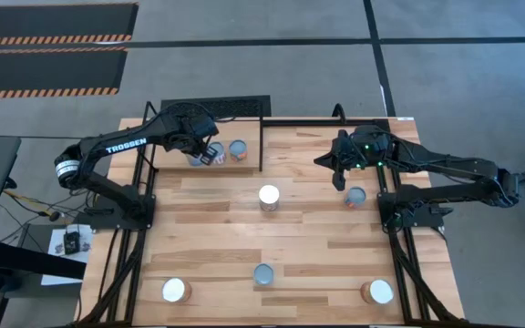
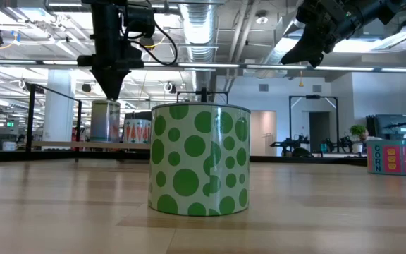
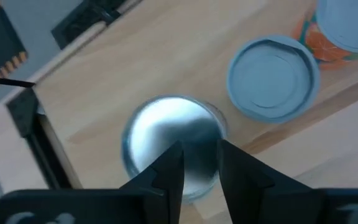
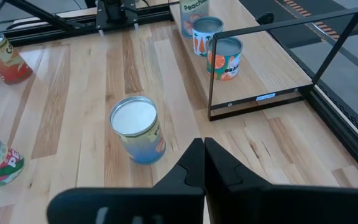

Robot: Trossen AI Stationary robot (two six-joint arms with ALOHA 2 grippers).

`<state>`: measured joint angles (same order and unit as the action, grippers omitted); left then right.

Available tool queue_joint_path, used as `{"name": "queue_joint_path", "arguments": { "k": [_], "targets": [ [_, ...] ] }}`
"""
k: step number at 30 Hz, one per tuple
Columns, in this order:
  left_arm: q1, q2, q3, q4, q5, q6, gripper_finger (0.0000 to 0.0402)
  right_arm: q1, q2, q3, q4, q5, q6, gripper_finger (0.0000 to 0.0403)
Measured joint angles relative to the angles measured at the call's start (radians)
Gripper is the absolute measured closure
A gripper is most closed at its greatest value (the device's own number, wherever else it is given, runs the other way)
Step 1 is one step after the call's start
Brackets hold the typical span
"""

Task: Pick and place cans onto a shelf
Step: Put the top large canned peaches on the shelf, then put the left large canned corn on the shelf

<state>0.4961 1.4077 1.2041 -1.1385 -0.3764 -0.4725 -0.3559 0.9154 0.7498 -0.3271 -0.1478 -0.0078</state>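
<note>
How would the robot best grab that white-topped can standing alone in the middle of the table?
Probably from straight above. The can stands upright with bare table all around it, so fingers can drop down either side and close across its round wall just below the top rim. The right gripper, now shut, hovers close to it and would have to open first.

White can [image 2: 199, 159] with green polka dots, orange-labelled can [image 4: 225, 58], blue-sided can [image 4: 137, 130], pale wood shelf [image 4: 272, 65] in black frame

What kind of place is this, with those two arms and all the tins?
Probably a robotics lab or workshop hall. Bare ducts run across the ceiling, hazard-striped mats lie on the grey floor, and cans sit on a wooden table as practice props.
</note>
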Motion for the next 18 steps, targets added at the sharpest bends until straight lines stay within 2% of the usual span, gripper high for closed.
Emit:
{"name": "queue_joint_path", "arguments": {
  "k": [5, 9, 12, 18],
  "targets": [
    [-0.019, -0.05, 0.0, -0.008, -0.025, 0.0, 0.0338, 0.0, 0.0, 0.0, 0.015, 0.0, 0.0, 0.039],
    [-0.095, -0.122, 0.001, -0.007, 0.016, -0.036, 0.0371, 0.0, 0.0, 0.0, 0.03, 0.0, 0.0, 0.039],
    [-0.208, -0.162, 0.001, -0.003, 0.046, -0.093, 0.0395, 0.0, 0.0, 0.0, 0.029, 0.0, -0.001, 0.039],
    [-0.527, -0.144, 0.002, 0.002, 0.06, -0.31, 0.04, 0.0, 0.001, 0.0, 0.029, -0.007, -0.043, 0.039]
  ]
}}
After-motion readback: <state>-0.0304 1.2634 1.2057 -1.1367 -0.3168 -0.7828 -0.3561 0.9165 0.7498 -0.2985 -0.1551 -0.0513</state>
